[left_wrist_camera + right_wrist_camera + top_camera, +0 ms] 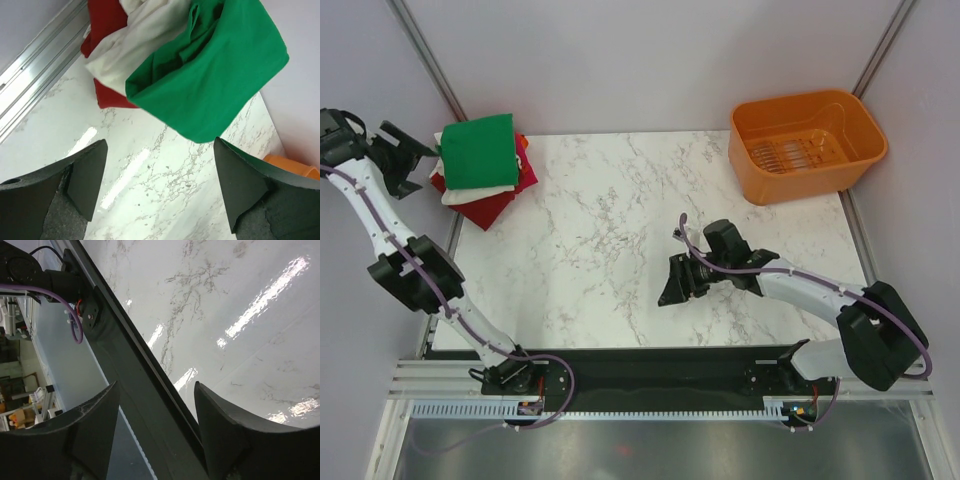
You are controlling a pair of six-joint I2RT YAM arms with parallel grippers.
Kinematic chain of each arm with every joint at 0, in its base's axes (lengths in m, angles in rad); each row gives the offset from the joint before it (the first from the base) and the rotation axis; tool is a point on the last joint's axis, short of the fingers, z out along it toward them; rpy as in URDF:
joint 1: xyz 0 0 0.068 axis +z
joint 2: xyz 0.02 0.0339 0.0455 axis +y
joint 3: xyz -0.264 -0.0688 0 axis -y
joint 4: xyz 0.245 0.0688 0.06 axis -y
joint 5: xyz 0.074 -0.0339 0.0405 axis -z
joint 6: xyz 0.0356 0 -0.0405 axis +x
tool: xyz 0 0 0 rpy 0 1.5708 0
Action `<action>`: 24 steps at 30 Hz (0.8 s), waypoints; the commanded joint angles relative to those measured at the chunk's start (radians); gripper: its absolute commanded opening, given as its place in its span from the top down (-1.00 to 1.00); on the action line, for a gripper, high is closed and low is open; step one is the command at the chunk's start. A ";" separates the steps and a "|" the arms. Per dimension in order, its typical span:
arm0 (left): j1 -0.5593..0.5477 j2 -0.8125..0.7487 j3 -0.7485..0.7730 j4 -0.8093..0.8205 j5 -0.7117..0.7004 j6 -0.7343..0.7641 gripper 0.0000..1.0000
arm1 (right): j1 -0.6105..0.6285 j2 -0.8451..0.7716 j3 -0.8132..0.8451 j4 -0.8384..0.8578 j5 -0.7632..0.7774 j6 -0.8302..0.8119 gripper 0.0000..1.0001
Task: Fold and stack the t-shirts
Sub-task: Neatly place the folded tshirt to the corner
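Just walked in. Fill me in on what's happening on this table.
Two robot arms are folding and stacking t-shirts. A folded pile sits at the far left corner of the marble table: the green t-shirt lies on top, over a cream-white one and a red one. The left gripper is beside the pile, open and empty. The right gripper is low near the table's front edge, also open and holding nothing. The orange basket at the far right looks empty.

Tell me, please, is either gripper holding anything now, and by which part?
Nothing is held. The left gripper is open, apart from the green t-shirt, and the right gripper is open above the table.
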 commanded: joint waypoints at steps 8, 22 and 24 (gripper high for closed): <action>0.102 -0.485 -0.418 0.260 -0.109 -0.248 -0.91 | 0.079 -0.191 0.118 0.005 0.081 0.021 -0.52; -0.292 -1.140 -1.243 0.608 0.016 -0.052 -0.88 | 0.080 -0.504 0.313 -0.023 0.282 0.059 -0.91; -0.361 -1.184 -1.317 0.611 0.042 -0.024 -0.87 | 0.079 -0.518 0.325 -0.043 0.282 0.059 -0.96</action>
